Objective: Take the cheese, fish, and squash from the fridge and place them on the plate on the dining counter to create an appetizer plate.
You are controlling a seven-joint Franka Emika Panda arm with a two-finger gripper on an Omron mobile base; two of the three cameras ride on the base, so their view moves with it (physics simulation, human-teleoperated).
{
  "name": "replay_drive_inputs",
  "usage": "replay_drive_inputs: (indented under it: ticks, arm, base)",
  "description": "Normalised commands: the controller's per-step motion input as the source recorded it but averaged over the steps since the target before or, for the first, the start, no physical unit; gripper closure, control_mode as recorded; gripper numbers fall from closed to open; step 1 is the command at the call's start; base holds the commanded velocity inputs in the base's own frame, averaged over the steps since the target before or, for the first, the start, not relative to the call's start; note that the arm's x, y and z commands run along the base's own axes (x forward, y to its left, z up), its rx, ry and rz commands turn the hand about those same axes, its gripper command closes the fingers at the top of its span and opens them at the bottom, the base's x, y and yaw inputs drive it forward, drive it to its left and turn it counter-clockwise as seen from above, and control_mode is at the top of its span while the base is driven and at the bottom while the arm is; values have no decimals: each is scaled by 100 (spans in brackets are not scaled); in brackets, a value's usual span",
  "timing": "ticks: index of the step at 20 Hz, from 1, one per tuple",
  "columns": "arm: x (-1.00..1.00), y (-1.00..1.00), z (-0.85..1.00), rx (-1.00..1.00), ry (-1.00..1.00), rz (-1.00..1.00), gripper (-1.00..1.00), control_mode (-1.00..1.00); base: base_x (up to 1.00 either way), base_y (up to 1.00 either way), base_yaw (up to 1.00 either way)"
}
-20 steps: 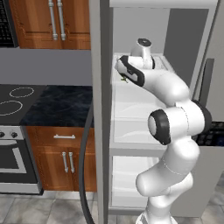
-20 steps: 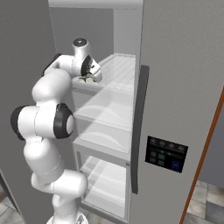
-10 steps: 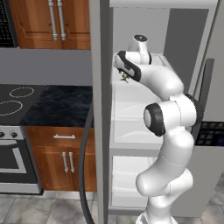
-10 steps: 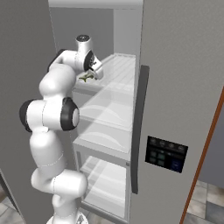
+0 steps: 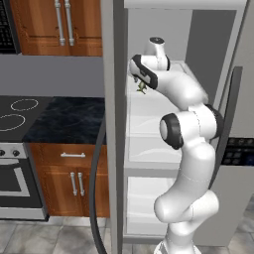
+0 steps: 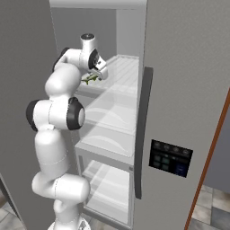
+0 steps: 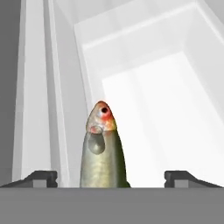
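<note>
The fridge (image 5: 149, 116) stands open, with white shelves inside. On its upper shelf lies the fish (image 7: 103, 151), slim and olive-green with a reddish head, pointing away from the hand. My gripper (image 7: 111, 178) is open, and the fish's body sits between the two fingertips (image 7: 43, 177) with a gap on each side. From the base, the fish (image 5: 141, 88) peeks out under the hand at the shelf's left front, and it shows as a green sliver, the fish (image 6: 90, 79), beside the gripper (image 6: 95, 75). The cheese, squash, plate and dining counter are out of view.
The fridge's left wall (image 7: 35, 87) runs close beside the gripper. The grey right door (image 6: 179, 90) with its dark handle (image 6: 141, 134) stands to the arm's right. A stove (image 5: 15, 114) and wooden cabinets (image 5: 74, 173) lie left of the fridge.
The arm has straightened upward and the hand has shifted deeper over the upper shelf toward the fish. The jaws stay wide apart.
</note>
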Motion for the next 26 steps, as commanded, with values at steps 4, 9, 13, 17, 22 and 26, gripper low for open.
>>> replay_drive_inputs:
  ticks: [4,9,13,17,22,26]
  arm:
    - [0,24,-70,-7,8,0,-100,-100]
    - [0,39,-77,-8,9,0,100,-100]
    - [0,35,-77,-7,7,0,100,-100]
    - [0,34,-78,-6,6,0,100,-100]
    - [-4,27,-55,-3,1,0,100,-100]
    - [-45,3,-9,0,-5,0,100,-100]
  base:
    - [0,0,0]
    - [0,0,0]
    - [0,0,0]
    - [0,0,0]
    - [0,0,0]
    - [0,0,0]
